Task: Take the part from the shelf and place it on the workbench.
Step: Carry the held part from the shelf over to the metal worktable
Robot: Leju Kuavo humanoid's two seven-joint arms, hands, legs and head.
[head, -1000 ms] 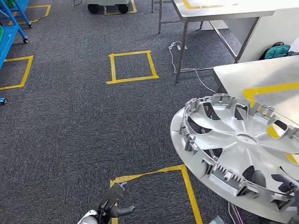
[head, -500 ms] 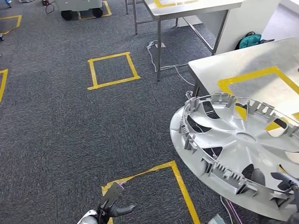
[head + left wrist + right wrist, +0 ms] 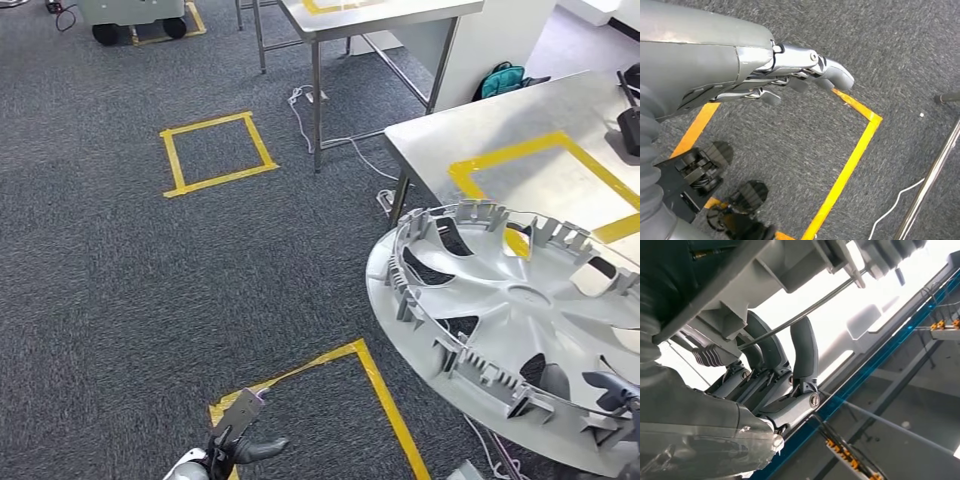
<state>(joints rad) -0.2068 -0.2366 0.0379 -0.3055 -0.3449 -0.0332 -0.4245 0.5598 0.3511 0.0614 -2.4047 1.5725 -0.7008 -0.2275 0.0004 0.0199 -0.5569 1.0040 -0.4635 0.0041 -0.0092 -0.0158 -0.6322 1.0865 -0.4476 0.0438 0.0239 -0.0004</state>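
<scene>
The part is a large silver wheel cover (image 3: 513, 320), held tilted at the lower right of the head view, its ribbed inner side facing up. My right hand (image 3: 615, 392) grips its near rim, dark fingers showing through the spoke gaps. In the right wrist view the fingers (image 3: 804, 355) curl under the cover's rim (image 3: 764, 265). The steel workbench (image 3: 483, 130) with a yellow tape outline (image 3: 528, 150) stands just beyond the cover. My left hand (image 3: 238, 440) hangs low over the carpet with fingers straight and apart, holding nothing; the left wrist view shows this left hand (image 3: 791, 75) too.
A second steel table (image 3: 377, 15) stands at the back, with a teal bag (image 3: 502, 78) and floor cables (image 3: 302, 100) near it. Yellow tape squares (image 3: 215, 152) mark the grey carpet. A wheeled cart (image 3: 132, 15) is far left. A dark object (image 3: 630, 125) lies on the workbench.
The whole view has swung: the camera turned right, bringing the workbench further into the picture. The wheel cover stays gripped in my right hand; the left hand hangs as before.
</scene>
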